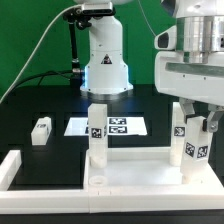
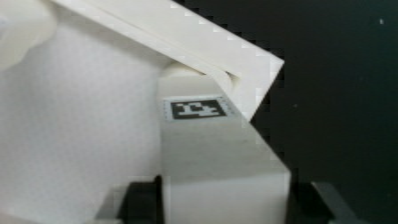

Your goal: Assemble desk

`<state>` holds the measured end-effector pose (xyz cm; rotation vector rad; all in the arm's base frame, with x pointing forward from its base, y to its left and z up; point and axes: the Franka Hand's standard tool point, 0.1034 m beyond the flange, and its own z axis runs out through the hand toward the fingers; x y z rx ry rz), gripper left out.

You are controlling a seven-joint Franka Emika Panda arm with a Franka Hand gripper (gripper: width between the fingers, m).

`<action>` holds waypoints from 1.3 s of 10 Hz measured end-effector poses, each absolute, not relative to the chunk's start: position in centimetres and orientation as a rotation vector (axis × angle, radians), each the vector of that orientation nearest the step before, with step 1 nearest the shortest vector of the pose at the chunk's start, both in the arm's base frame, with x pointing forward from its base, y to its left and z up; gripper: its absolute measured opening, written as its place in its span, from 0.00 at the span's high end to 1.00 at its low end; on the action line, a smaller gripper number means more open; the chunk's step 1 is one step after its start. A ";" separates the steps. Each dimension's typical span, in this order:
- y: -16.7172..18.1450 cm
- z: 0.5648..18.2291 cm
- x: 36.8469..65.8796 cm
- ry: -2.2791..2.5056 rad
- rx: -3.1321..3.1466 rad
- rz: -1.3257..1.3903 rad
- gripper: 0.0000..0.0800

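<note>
The white desk top (image 1: pixel 130 172) lies at the front of the table. One white tagged leg (image 1: pixel 97 138) stands upright on it left of middle. A second leg (image 1: pixel 178 126) stands at its right end. My gripper (image 1: pixel 198 124) is at the exterior view's right, shut on a third leg (image 1: pixel 196 150) that stands upright at the top's right corner. In the wrist view this leg (image 2: pixel 217 150) sits between my dark fingers (image 2: pixel 143 200), its tag facing the camera, against a corner of the desk top (image 2: pixel 169 45). A fourth leg (image 1: pixel 40 131) lies loose at the left.
The marker board (image 1: pixel 120 126) lies flat in the middle of the black table, in front of the robot base (image 1: pixel 105 60). A white border bar (image 1: pixel 18 166) runs along the front left beside the desk top.
</note>
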<state>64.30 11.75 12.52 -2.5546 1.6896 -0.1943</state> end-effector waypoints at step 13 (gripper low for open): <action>11.8 12.0 63.9 1.244 -2.805 -0.186 0.19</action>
